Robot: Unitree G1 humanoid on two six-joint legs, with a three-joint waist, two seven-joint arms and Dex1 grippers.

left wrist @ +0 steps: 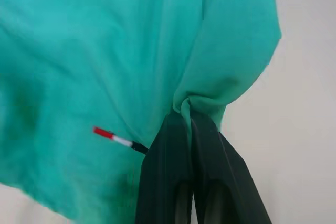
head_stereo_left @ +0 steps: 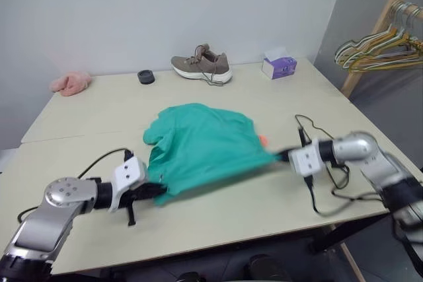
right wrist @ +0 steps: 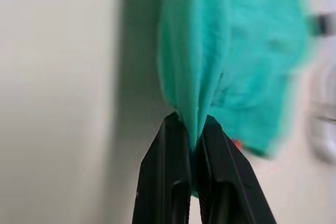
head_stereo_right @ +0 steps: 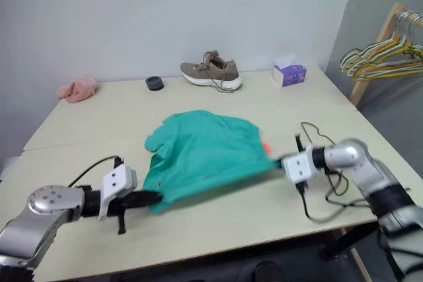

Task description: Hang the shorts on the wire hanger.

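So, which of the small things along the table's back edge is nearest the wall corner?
The purple tissue box, right of the shoe.

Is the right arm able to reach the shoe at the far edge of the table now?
Probably not: the right claw is shut on the shorts, and the shoe lies beyond them.

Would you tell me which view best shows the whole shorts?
The left eye view: the shorts show whole, stretched between both claws. The right eye view matches it; each wrist view shows just a part of them, pinched in its claw.
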